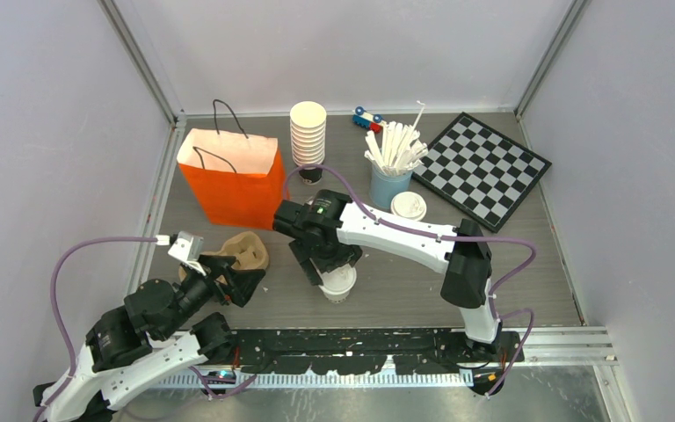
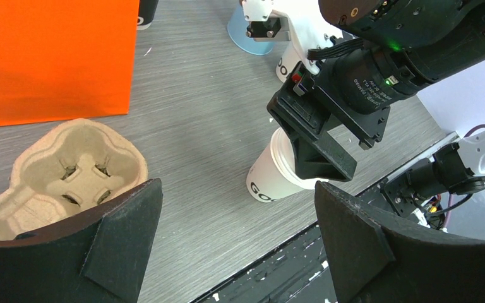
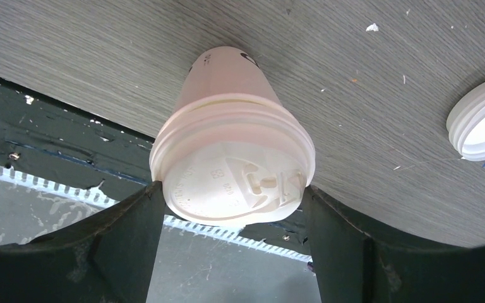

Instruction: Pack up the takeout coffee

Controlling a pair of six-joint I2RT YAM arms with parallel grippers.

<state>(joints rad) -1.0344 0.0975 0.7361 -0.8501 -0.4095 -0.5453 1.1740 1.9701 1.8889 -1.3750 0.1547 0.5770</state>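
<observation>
One takeout coffee cup point(image 1: 337, 283), white with a sip lid, stands on the table near the front edge. It also shows in the right wrist view point(image 3: 230, 158) and the left wrist view point(image 2: 271, 180). My right gripper point(image 1: 327, 264) point(image 3: 233, 252) is shut on its lid, a finger touching each side. A second lidded cup point(image 1: 408, 207) stands beside the light-blue cup. My left gripper point(image 1: 235, 286) point(image 2: 237, 240) is open and empty, well above the table near the brown pulp cup carrier point(image 1: 244, 251) point(image 2: 69, 164).
An orange paper bag point(image 1: 233, 176) point(image 2: 50, 57) stands open behind the carrier. A stack of cream cups point(image 1: 308, 132), a light-blue cup of white sticks point(image 1: 388, 180), a toy car point(image 1: 367, 119) and a chessboard point(image 1: 482, 167) stand at the back.
</observation>
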